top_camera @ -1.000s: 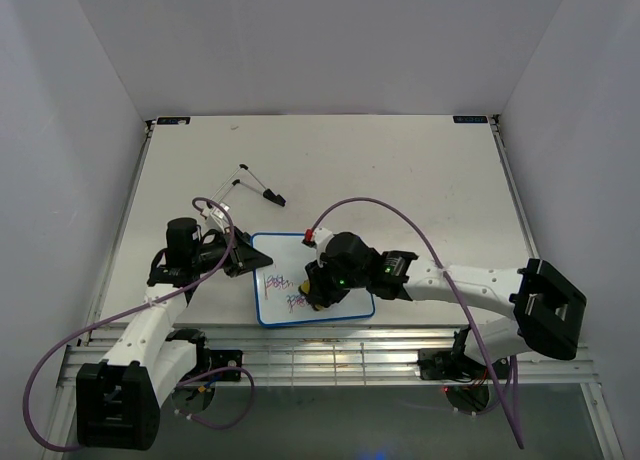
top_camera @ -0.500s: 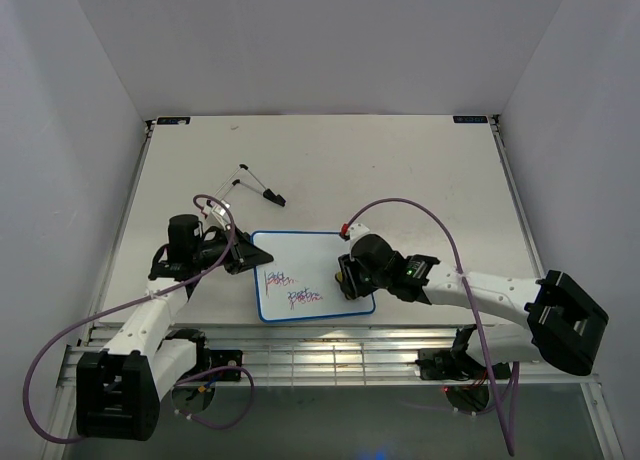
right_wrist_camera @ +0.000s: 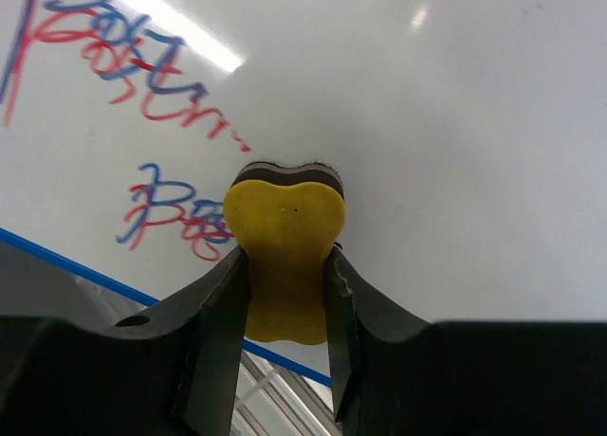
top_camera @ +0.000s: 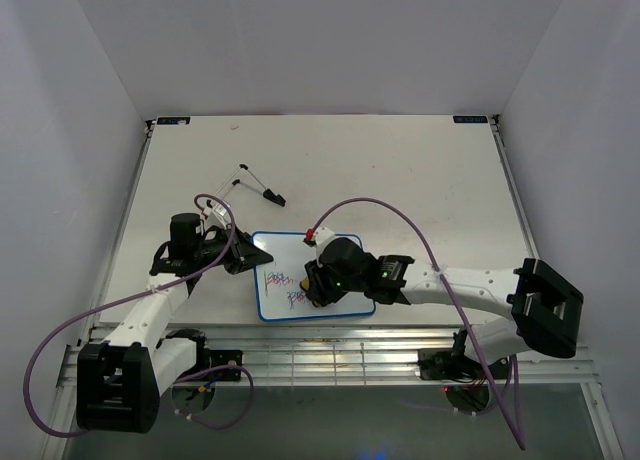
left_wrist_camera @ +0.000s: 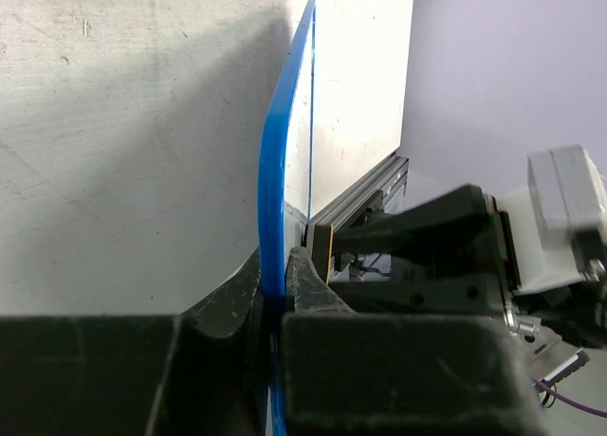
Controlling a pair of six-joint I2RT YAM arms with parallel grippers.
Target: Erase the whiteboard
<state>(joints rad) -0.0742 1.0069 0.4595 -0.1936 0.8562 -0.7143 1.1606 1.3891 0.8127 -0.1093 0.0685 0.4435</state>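
Tabletop (top_camera: 400, 170): off-white, matt, and scuffed where the left wrist view shows it close. Plain pale walls (top_camera: 300, 40) close in three sides, and a ribbed metal rail (top_camera: 330, 358) runs along the 6 o'clock edge.

From table centre we find the whiteboard (top_camera: 290, 248) toward 6 o'clock, held up at a tilt just short of the rail. It is a glossy white rectangle in a thin blue frame with rounded corners. Red and blue scribbles (right_wrist_camera: 161, 199) sit in its 8 o'clock quarter.

Left gripper (left_wrist_camera: 280, 284): black jaws pinched tight on the blue frame near the board's 10 o'clock corner.

Right gripper (right_wrist_camera: 285, 265): jaws clamped on the waist of a yellow eraser (right_wrist_camera: 285, 223). The eraser is lobed in outline, and its dark pad lies against the board beside the lower scribble.

We count:
- two arms
- two grippers
- one whiteboard
- one eraser
- two lines of writing
- two purple cables (top_camera: 372, 200)
- one thin wire piece (top_camera: 272, 196) with a black end, at 11 o'clock
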